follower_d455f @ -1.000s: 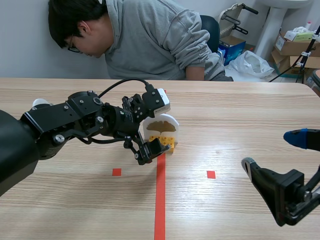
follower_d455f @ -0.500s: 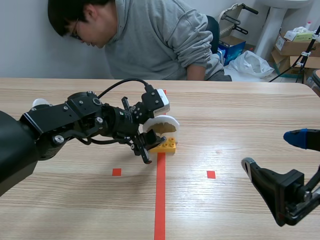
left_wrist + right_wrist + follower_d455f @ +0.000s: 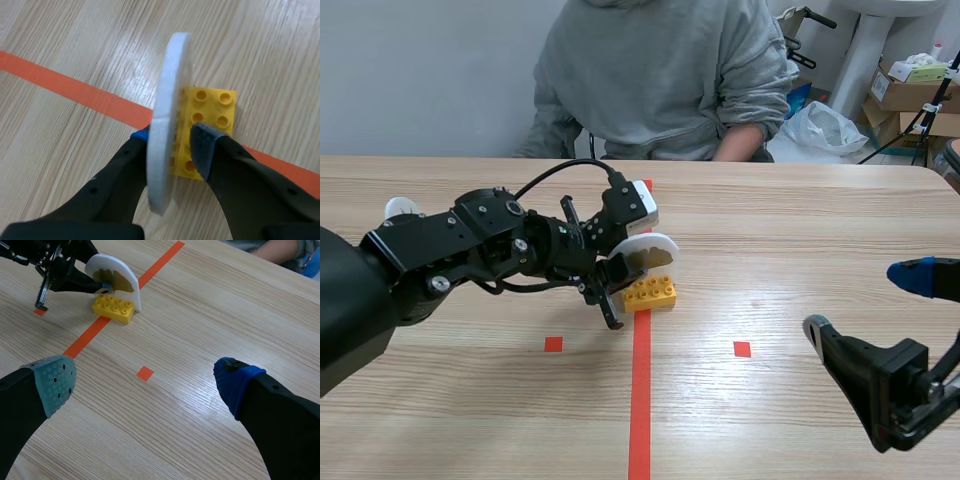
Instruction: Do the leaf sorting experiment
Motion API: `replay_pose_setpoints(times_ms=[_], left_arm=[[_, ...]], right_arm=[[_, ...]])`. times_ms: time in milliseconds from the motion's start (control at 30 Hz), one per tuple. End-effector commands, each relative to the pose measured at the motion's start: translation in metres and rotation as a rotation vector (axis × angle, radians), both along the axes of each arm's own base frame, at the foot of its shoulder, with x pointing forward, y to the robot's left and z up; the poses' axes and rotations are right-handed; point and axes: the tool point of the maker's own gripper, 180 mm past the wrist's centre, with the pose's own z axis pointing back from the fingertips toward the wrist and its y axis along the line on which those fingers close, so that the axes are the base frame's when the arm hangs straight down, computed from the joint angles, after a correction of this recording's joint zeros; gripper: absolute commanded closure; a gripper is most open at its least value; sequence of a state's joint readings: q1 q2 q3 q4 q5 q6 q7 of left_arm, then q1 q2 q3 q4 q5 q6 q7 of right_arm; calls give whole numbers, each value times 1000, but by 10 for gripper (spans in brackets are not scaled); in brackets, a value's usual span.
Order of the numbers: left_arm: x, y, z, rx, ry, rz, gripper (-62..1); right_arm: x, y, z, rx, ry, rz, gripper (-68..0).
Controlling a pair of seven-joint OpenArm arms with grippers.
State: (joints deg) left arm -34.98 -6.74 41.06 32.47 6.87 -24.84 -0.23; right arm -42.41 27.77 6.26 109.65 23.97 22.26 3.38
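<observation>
Between the left gripper's (image 3: 172, 139) fingers sits the white leaf plaque (image 3: 170, 85), about to be clamped edge-on by both pads. Its foot stands against the yellow brick (image 3: 216, 107), which rests on the table (image 3: 800, 230) at the red tape line (image 3: 640, 400). Whether plaque and brick are plugged together cannot be told. A brownish leaf (image 3: 114, 282) shows on the plaque's face. Well apart, the right gripper (image 3: 145, 382) hovers wide and empty. By my judgement the sorting is at an early stage: one specimen is about to be grasped and not yet placed to either side.
</observation>
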Motion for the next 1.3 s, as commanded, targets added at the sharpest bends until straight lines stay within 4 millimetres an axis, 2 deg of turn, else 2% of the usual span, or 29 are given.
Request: replay_pose_setpoints(times_ms=[0,100,300,367,500,600,733,833,1000,1133,1267], left_arm=[[-1,-11,6,-37,-9,-1,-114],[-8,-9,-3,-34,2,19,-84],[-20,-6,-18,-21,25,45,-83],[-24,-8,-19,-20,29,42,-29],[-36,-20,-13,-35,22,20,-25],[-47,-29,0,-90,30,33,-25],[-56,-24,22,-206,44,120,-25],[-57,-3,39,-284,43,218,-25],[-61,54,64,-406,32,418,-25],[-64,108,68,-446,24,587,-25],[-57,168,67,-413,-28,746,-26]], right_arm=[[6,1,11,12,-41,4,-564],[6,1,11,13,-42,4,-564],[6,1,11,13,-42,4,-564],[6,1,11,13,-42,4,-564],[6,1,11,12,-41,4,-564],[6,1,11,12,-41,4,-564],[6,1,11,12,-41,4,-564],[6,1,11,13,-42,4,-564],[6,1,11,13,-42,4,-564],[8,2,13,11,-50,7,-564],[13,2,18,10,-68,7,-564]])
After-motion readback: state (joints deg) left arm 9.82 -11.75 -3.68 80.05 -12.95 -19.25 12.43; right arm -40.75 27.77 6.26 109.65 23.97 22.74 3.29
